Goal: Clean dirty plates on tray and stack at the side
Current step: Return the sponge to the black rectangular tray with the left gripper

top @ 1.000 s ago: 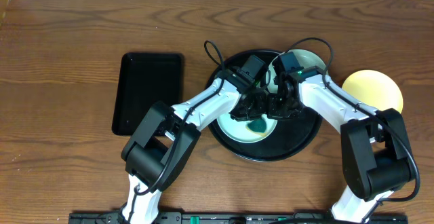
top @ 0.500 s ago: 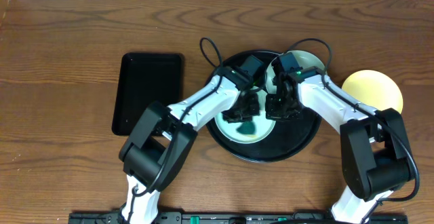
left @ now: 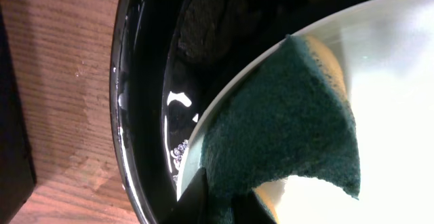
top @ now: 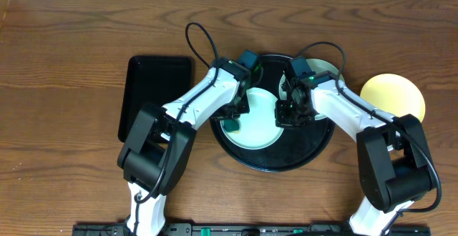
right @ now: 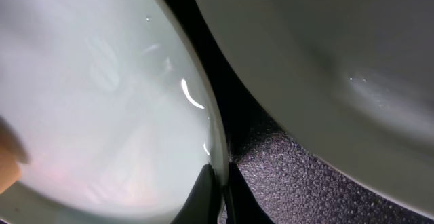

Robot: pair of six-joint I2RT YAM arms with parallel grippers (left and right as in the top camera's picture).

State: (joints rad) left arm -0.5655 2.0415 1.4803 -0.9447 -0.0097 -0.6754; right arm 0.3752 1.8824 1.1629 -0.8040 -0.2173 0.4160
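Dark green scouring fibre on a yellow foam backing fills the left wrist view. The sponge [left: 285, 122] lies flat on the left margin of the front mint plate [left: 400, 102]. The left gripper [left: 215, 207] appears clamped on the sponge's near edge, though only its fingertips show. Just beyond the sponge the plate ends, and the glossy wall of the tray [left: 125, 115] follows. In the right wrist view the right gripper [right: 218, 191] is clenched on the opposite rim of the same plate, with a finger on either side of the edge. The rear mint plate [right: 339, 47] lies just beside that rim, separated by a strip of textured tray floor. Seen from overhead, the front mint plate sits inside the tray between the two grippers, with the sponge at its left and the pinch at its right. The centre therefore lies to the right of the sponge, so the wiping axis runs from the left jaws toward the right jaws. No red streak is discernible. Farther out, the yellow plate [top: 393, 96] rests on the table [top: 71, 50] right of the tray. The right arm is the nearer to it, so that is the likely stacking side.
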